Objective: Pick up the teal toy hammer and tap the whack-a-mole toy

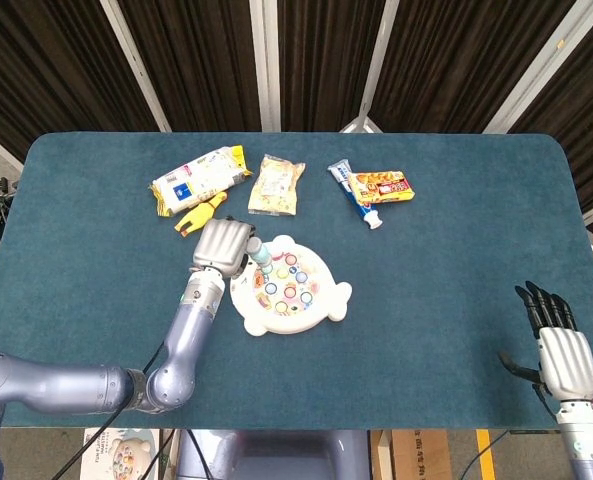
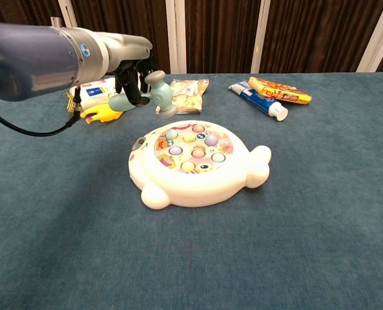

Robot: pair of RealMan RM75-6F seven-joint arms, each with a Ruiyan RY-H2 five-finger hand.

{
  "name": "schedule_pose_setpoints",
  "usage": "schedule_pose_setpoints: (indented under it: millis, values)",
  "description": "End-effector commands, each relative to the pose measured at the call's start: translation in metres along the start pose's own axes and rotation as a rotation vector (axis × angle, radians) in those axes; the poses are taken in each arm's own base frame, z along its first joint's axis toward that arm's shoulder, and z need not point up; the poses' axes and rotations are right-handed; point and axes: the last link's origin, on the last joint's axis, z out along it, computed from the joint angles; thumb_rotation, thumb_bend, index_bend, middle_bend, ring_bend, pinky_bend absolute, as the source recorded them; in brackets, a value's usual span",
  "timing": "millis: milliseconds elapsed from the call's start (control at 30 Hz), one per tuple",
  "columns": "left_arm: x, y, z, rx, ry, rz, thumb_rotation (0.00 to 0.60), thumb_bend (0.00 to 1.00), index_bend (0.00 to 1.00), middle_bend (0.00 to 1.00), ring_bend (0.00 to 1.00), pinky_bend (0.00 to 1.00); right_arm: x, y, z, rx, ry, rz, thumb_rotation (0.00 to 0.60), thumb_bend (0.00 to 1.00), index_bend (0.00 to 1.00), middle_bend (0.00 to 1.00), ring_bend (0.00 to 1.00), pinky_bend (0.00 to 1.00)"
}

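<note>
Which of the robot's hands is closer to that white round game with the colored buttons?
Left. The left hand, holding the teal toy hammer, is raised just beside the whack-a-mole toy's left edge. The right hand sits far off near the table's right front corner, holding nothing.
</note>
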Motion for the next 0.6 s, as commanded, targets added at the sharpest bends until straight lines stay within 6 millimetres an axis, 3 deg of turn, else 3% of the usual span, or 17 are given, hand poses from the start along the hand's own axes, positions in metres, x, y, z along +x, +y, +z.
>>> schedule_pose_setpoints:
  millis: [33, 600]
  values:
    - [-0.0029, 0.0020, 0.0026, 0.000, -0.005, 0.014, 0.600, 0.69, 0.60, 0.45, 0.30, 0.42, -0.0001, 0.0000, 0.0002, -0.001, -0.001, 0.000, 0.600, 0.24, 0.00, 0.00, 0.00, 0.00]
    - [-0.0125, 0.0052, 0.0065, -0.018, -0.011, 0.053, 0.600, 0.69, 0.60, 0.46, 0.31, 0.42, -0.0006, -0.0001, 0.0003, -0.006, -0.006, 0.001, 0.600, 0.24, 0.00, 0.00, 0.00, 0.00]
